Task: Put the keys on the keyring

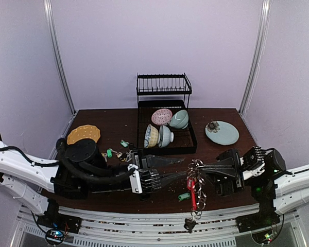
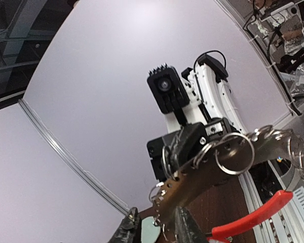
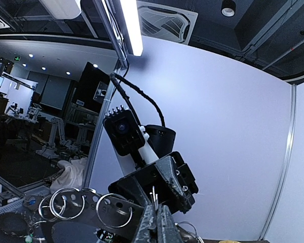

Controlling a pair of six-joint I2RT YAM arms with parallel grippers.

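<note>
The keyring (image 1: 197, 170) hangs in the air between my two grippers above the table's front, its red sleeve (image 1: 192, 191) pointing down. My right gripper (image 1: 199, 166) is shut on a thin split ring at the keyring's top; in the right wrist view its fingertips (image 3: 164, 228) pinch the wire beside the holed metal band (image 3: 99, 210). My left gripper (image 1: 185, 173) is open, with the band (image 2: 207, 169) just beyond its fingertips (image 2: 185, 228). A green-tagged key (image 1: 184, 196) lies under the keyring. More keys (image 1: 109, 153) lie at the left.
A black dish rack (image 1: 167, 151) with several bowls stands at the back centre. A teal plate (image 1: 222, 132) lies to its right and a yellow plate (image 1: 83, 134) at the back left. A teal-tagged key (image 1: 124, 143) lies near the rack.
</note>
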